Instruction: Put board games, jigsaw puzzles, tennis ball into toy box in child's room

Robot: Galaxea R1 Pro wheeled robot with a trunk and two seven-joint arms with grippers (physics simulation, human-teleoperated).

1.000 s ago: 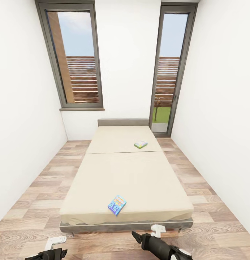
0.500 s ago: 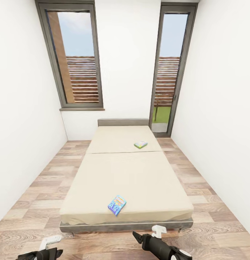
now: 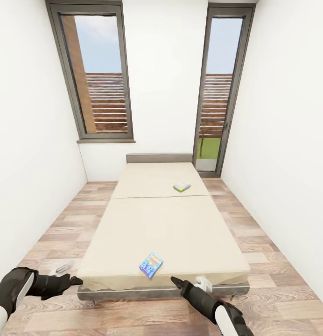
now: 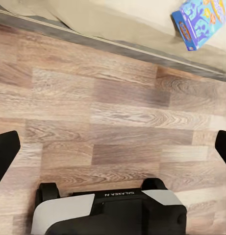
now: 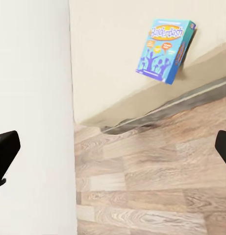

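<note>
Two board games lie on the bed [image 3: 166, 224]. A blue one [image 3: 151, 264] rests near the foot edge, and it also appears in the wrist views [image 4: 201, 22] [image 5: 165, 49]. A green-white one [image 3: 181, 186] lies farther up, right of the middle. My left gripper [image 3: 73, 280] hovers at the bed's foot left corner, over the floor, open [image 4: 113, 152]. My right gripper [image 3: 176, 282] is just before the foot edge, a little right of the blue game, open [image 5: 113, 149]. The table, toy box, jigsaw puzzles and tennis ball are out of view.
The bed's grey frame [image 3: 157, 292] runs across in front of me. Wood-plank floor [image 3: 273, 289] lies on both sides. White walls close in left and right. A window [image 3: 98, 74] and a glass door [image 3: 220, 93] are in the far wall. My own base [image 4: 113, 210] shows below the left gripper.
Both arms have risen and reached forward toward the foot of the bed. The left arm swung up and out to the left. The board games have not moved.
</note>
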